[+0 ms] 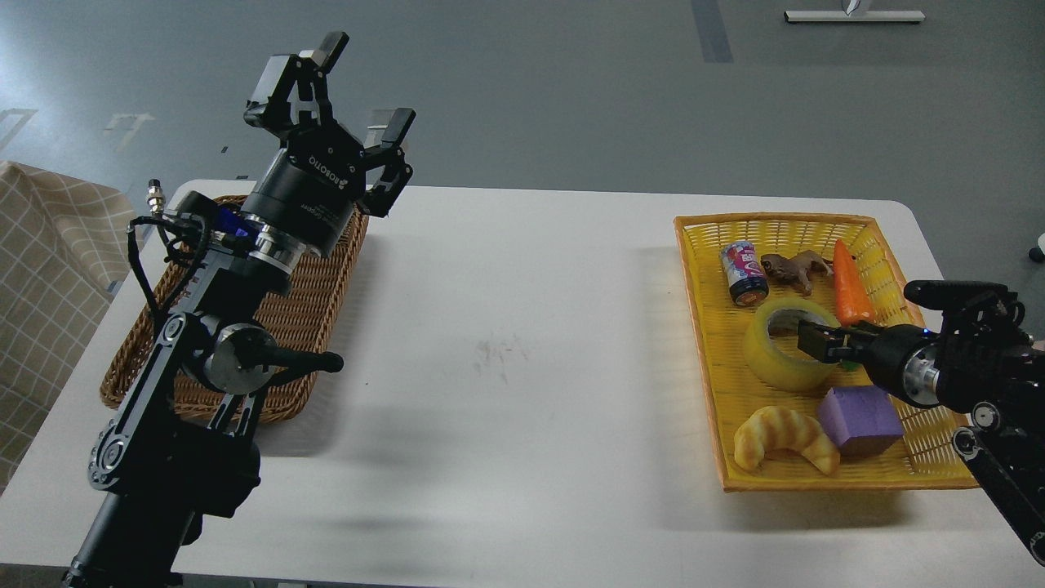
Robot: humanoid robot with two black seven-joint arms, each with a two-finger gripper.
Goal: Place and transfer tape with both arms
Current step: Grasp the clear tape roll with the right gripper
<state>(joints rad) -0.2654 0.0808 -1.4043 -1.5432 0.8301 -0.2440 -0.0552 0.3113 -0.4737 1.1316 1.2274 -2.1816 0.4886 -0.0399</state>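
Note:
The tape (771,359), a translucent yellow roll with a pale core, lies flat in the middle of the yellow basket (700,327) at the table's right. My right gripper (815,343) comes in from the right and sits low over the roll's right rim and core hole. It is dark and seen side-on, with its fingers pointing left, but they cannot be told apart. My left gripper (339,90) is open and empty, raised high above the far end of the brown wicker basket (310,302) at the left.
In the yellow basket with the tape are a small can (743,273), a brown toy animal (796,268), an orange carrot (851,292), a purple block (859,418) and a croissant toy (784,437). A checked cloth (49,269) hangs at the far left.

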